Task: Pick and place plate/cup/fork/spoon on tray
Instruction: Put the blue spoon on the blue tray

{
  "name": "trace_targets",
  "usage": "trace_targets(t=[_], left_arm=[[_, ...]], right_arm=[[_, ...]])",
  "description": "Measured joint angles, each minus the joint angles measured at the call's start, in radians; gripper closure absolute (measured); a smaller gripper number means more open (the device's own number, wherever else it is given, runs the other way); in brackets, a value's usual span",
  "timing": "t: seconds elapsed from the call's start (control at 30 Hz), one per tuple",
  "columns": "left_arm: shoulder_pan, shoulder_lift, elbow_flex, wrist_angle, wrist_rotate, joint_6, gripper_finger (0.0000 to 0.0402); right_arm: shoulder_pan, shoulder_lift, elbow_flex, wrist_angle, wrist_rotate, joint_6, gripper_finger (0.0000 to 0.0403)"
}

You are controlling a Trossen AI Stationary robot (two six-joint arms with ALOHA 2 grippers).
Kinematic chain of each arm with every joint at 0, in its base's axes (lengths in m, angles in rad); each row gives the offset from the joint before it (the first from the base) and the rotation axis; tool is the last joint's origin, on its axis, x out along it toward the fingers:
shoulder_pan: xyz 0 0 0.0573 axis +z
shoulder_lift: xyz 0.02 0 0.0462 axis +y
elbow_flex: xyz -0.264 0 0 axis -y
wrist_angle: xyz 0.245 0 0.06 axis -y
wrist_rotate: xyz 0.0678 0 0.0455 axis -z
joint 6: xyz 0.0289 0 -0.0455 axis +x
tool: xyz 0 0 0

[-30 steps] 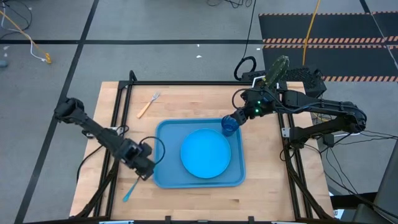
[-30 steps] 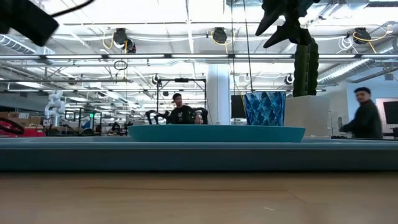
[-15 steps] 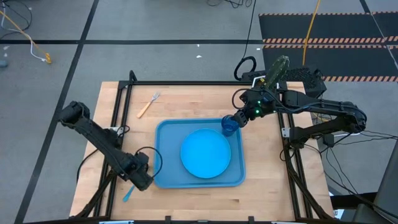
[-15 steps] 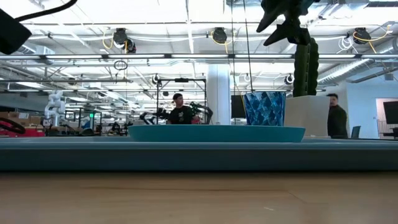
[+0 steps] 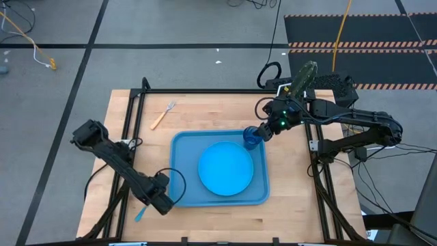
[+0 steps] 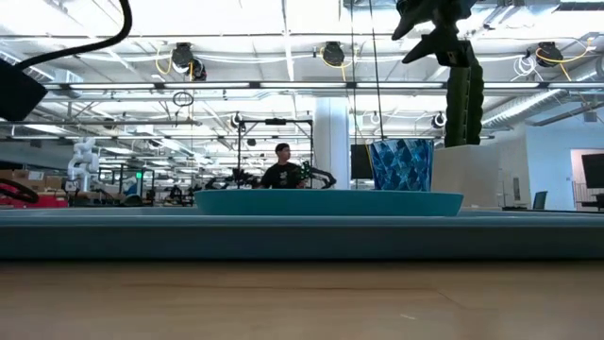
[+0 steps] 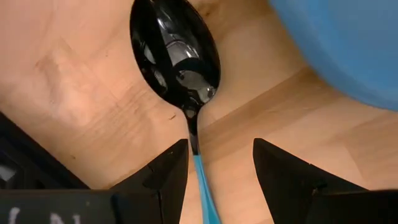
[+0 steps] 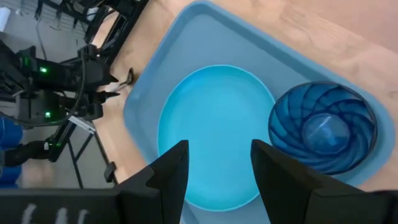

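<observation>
The spoon point(image 7: 186, 74) looks light, thin and slippery. Its blue handle lies between the open, empty left gripper point(image 7: 214, 163) fingers, where it is best pinched.

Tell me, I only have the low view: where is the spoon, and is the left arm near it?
Observer: The spoon lies on the bare table just outside the tray, at its near left corner. The left end effector is open, with the light-blue handle between its fingers.
Operator: Is the right arm holding the cup?
Observer: No. The right end effector is open above the cup, which stands inside the tray beside the plate.
Operator: And the fork?
Observer: The fork lies on the table beyond the tray, untouched.
</observation>
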Motion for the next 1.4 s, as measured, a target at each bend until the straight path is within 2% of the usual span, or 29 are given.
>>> trace_targets(t=[0.23, 0.43, 0.7, 0.83, 1.07, 1.4], left_arm=[[-0.028, -0.003, -0.055, 0.046, 0.017, -0.034, 0.0218], [-0.040, -0.009, -0.124, 0.208, 0.035, -0.050, 0.0218], [-0.041, -0.014, -0.143, 0.211, 0.037, -0.064, 0.0220], [-0.041, -0.015, -0.143, 0.204, 0.037, -0.105, 0.0259], [-0.041, -0.014, -0.150, 0.196, 0.041, -0.130, 0.0381], [-0.041, -0.037, -0.154, 0.179, 0.052, -0.138, 0.0393]], right_arm=[[0.000, 0.000, 0.000, -0.003, -0.004, 0.031, 0.0236], [0.000, 0.000, 0.000, -0.002, -0.004, 0.032, 0.0236], [0.000, 0.000, 0.000, -0.001, 0.001, 0.028, 0.0236], [0.000, 0.000, 0.000, 0.000, 0.002, 0.026, 0.0236], [0.000, 0.000, 0.000, -0.001, 0.003, 0.023, 0.0236], [0.000, 0.000, 0.000, -0.001, 0.004, 0.002, 0.0236]])
